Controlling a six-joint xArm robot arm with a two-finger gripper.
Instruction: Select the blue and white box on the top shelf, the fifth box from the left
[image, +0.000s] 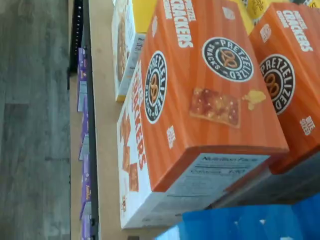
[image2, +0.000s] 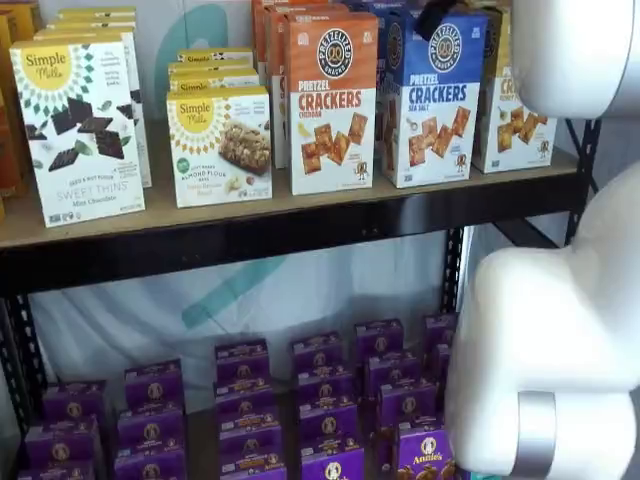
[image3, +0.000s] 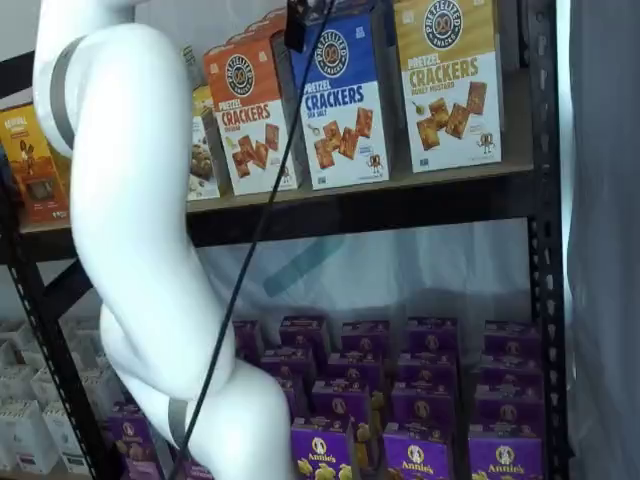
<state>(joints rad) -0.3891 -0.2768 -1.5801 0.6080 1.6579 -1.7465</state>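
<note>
The blue and white box (image2: 432, 100) stands upright on the top shelf (image2: 250, 235), between an orange-topped cheddar carton (image2: 332, 100) and a yellow-topped carton (image2: 515, 110). It shows in both shelf views (image3: 340, 105). In the wrist view only its blue top (image: 250, 222) shows, beside the orange cartons (image: 210, 90). My gripper (image3: 297, 25) hangs at the view's top edge just above the blue box's upper left corner, with a cable beside it. It also shows as a dark shape (image2: 437, 17) over the box's top. No gap between the fingers shows.
Simple Mills boxes (image2: 80, 125) stand at the left of the top shelf (image3: 420, 195). Purple Annie's boxes (image2: 330, 400) fill the lower shelf. My white arm (image2: 560, 330) covers the right of one shelf view and the left of the other (image3: 130, 200).
</note>
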